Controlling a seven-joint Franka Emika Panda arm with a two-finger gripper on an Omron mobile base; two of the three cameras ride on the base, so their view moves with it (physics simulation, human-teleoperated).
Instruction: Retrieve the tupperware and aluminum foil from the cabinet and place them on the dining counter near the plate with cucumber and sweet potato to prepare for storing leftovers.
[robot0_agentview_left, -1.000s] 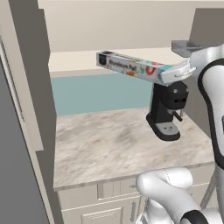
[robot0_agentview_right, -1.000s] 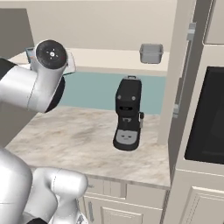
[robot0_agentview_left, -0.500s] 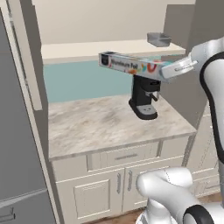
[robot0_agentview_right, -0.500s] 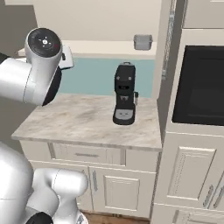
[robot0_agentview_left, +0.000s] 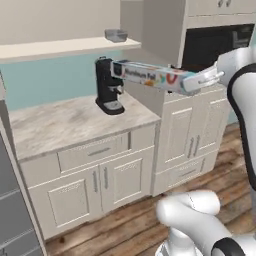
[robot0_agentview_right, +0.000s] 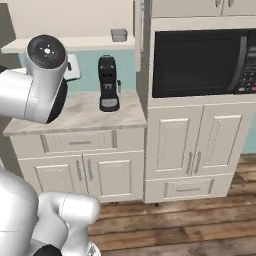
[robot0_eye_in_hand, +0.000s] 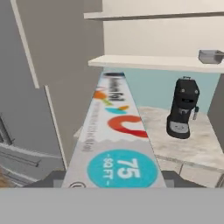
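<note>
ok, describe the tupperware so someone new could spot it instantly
Find the cream cabinet shelf above the marbled counter. The tupperware sits at its end nearest the tall white unit holding the microwave, above the black coffee machine. It is a small, low grey tub, alone on that shelf.

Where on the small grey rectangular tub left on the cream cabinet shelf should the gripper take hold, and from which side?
Grip the small grey rectangular tub across its short width, just below the rimmed top, coming in level from the open front of the cream shelf. It stands upright near the shelf's right end, beside the side panel. The gripper holds the long foil carton.
</note>
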